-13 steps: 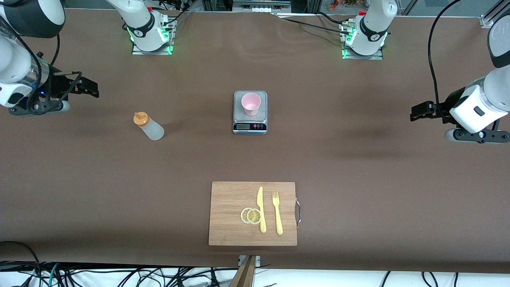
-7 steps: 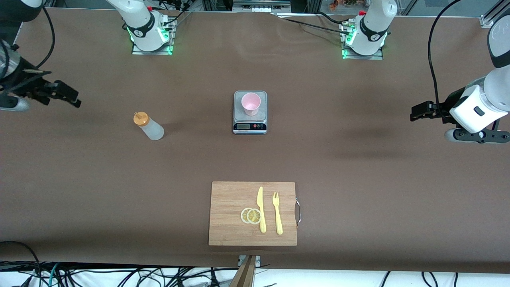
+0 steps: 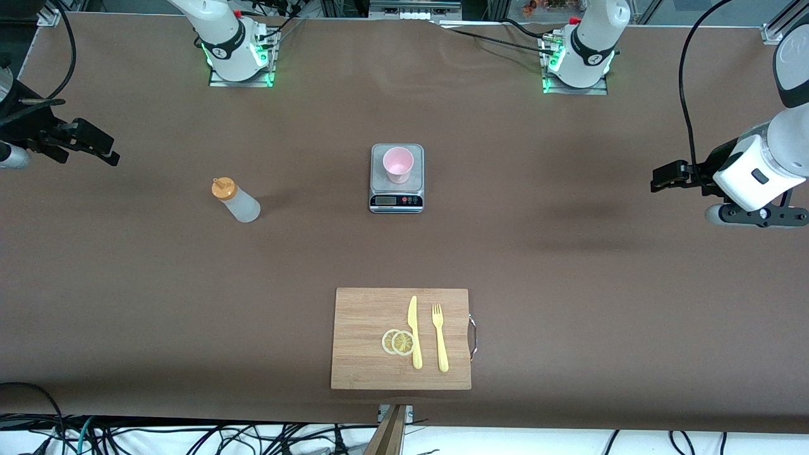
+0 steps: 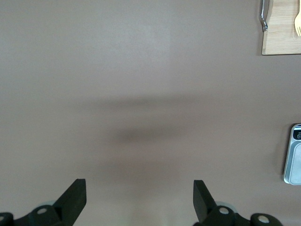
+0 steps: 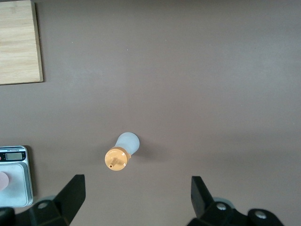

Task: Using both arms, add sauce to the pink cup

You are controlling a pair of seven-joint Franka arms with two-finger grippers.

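Observation:
The sauce bottle (image 3: 235, 200), whitish with an orange nozzle cap, stands upright on the brown table toward the right arm's end. The right wrist view looks down on the sauce bottle (image 5: 121, 153). The pink cup (image 3: 398, 163) stands on a small kitchen scale (image 3: 396, 196) at mid-table. My right gripper (image 3: 101, 146) hovers open and empty over the table's edge at its own end, well apart from the bottle; its wrist view shows the right gripper (image 5: 137, 188) spread wide. My left gripper (image 3: 662, 177) waits open over bare table at the other end, and the left gripper (image 4: 139, 188) holds nothing.
A wooden cutting board (image 3: 401, 338) lies nearer the front camera than the scale. On it are a yellow knife (image 3: 414, 332), a yellow fork (image 3: 440, 337) and two lemon slices (image 3: 398, 342). Both arm bases stand along the table's back edge.
My right arm has drawn back toward its end of the table, away from the bottle. The left arm, bottle and cup have not moved.

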